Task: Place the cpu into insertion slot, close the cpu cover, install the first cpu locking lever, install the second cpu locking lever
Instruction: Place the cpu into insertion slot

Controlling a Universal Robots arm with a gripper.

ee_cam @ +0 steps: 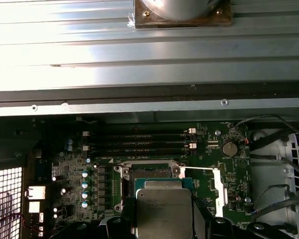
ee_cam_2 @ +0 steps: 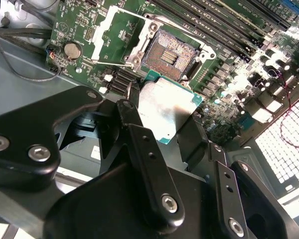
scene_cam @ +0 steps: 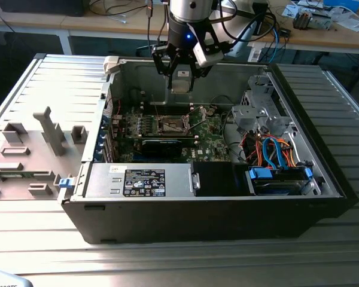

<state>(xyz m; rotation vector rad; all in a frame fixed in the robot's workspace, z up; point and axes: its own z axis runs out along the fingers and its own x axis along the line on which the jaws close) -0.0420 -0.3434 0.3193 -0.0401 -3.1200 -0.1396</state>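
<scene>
Black pincer [scene_cam: 180,79] clamped on silvery-grey square cpu [ee_cam_2: 168,105], hovering. Dark-centred metal-rimmed insertion slot [ee_cam_2: 169,55] beneath, just ahead. Risk: off-square descent could bend the slot's contacts.

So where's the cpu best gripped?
By two opposite edges, coming from its metal-top side, as the gripper holds it now: the cpu is thin and flat, and edge contact leaves its underside free to face the insertion slot.
</scene>
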